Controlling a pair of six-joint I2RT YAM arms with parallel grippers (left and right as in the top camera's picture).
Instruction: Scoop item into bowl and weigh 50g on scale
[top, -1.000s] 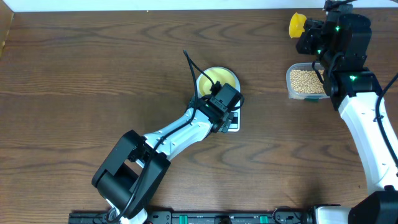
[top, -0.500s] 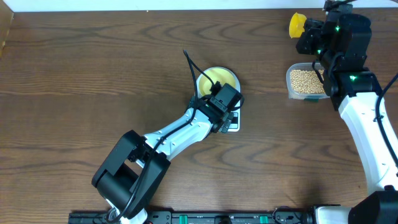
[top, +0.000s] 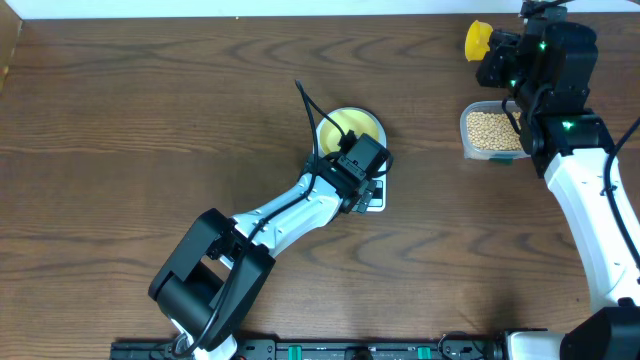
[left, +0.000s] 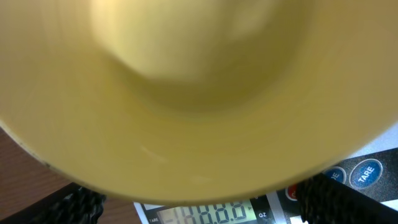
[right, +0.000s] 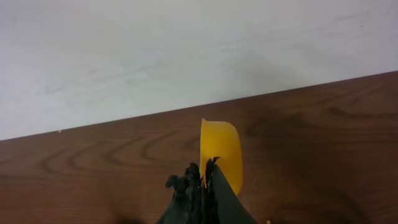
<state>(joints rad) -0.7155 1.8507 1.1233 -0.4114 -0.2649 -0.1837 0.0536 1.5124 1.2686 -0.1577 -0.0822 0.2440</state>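
One bowl (left: 199, 93) sits inside spread left pincer (left: 202, 198); right pincer (right: 204, 177) clamps scoop (right: 222, 152).

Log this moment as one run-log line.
left tool open, straddling bowl on scale | right tool shut on scoop | beans in container

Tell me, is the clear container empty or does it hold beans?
It holds beans: in the overhead view they cover the floor of the container.
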